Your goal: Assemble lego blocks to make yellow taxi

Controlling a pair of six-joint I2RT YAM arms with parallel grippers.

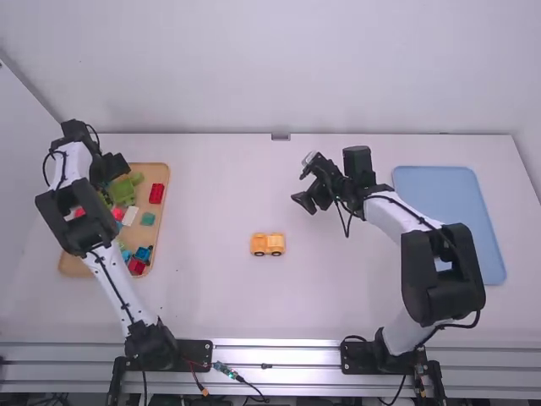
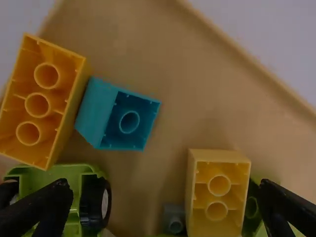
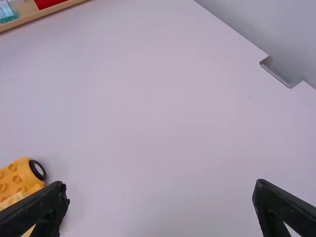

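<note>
While the left claw (image 1: 112, 171) gapes over the upper-left tray (image 1: 151, 172), the right claw (image 1: 304, 186) hangs wide too. Looks like a yellow car (image 1: 259, 244) near center.

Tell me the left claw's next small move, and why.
Probably shift the left claw sideways to centre it on the pale yellow block in the tray: its fingers are open, but that block sits nearer one fingertip, and the yellow taxi on the table looks unfinished.
</note>
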